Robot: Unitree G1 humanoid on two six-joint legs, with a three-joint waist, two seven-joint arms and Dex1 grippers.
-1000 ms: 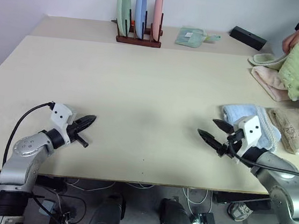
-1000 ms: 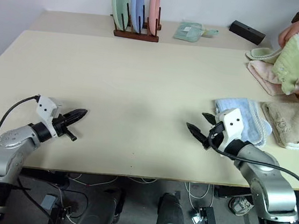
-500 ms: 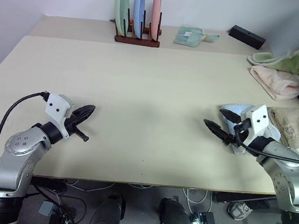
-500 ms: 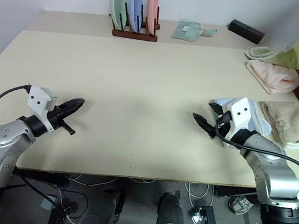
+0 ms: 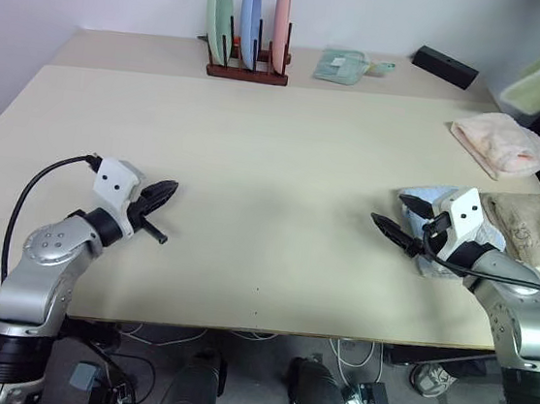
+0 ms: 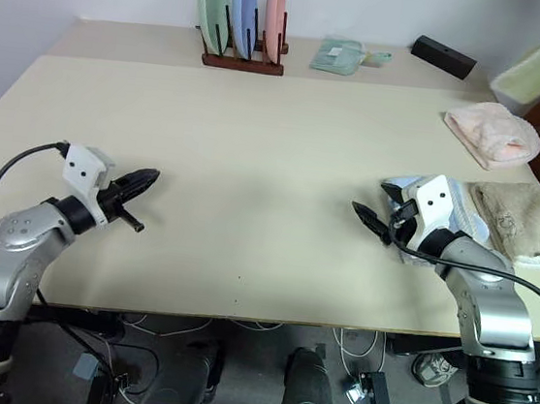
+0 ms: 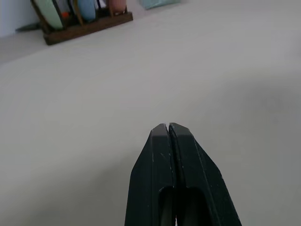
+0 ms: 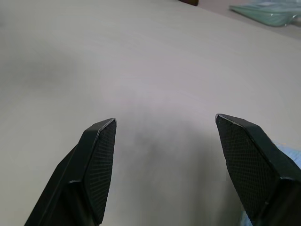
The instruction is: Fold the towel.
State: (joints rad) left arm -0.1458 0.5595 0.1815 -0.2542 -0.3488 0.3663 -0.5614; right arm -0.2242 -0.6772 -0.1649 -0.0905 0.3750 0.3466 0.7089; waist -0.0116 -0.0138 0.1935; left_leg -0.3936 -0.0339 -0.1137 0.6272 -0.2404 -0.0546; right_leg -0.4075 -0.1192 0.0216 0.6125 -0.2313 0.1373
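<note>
The towel (image 5: 428, 202) is light blue terry cloth, lying bunched and partly folded flat on the bench (image 5: 255, 161), near its right edge and toward the front right corner. Part of it is hidden behind the right end effector (image 5: 391, 226). Its right side lies just beside a beige towel (image 5: 531, 227); whether the two touch cannot be told.

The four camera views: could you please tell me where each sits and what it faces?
Left eye, right eye: head stereo pair, looking down over the table, both arms and the towel.
Left wrist: along the shut left gripper toward the plate rack.
Right wrist: between the open right gripper fingers, over bare tabletop.
Shared: the table.
</note>
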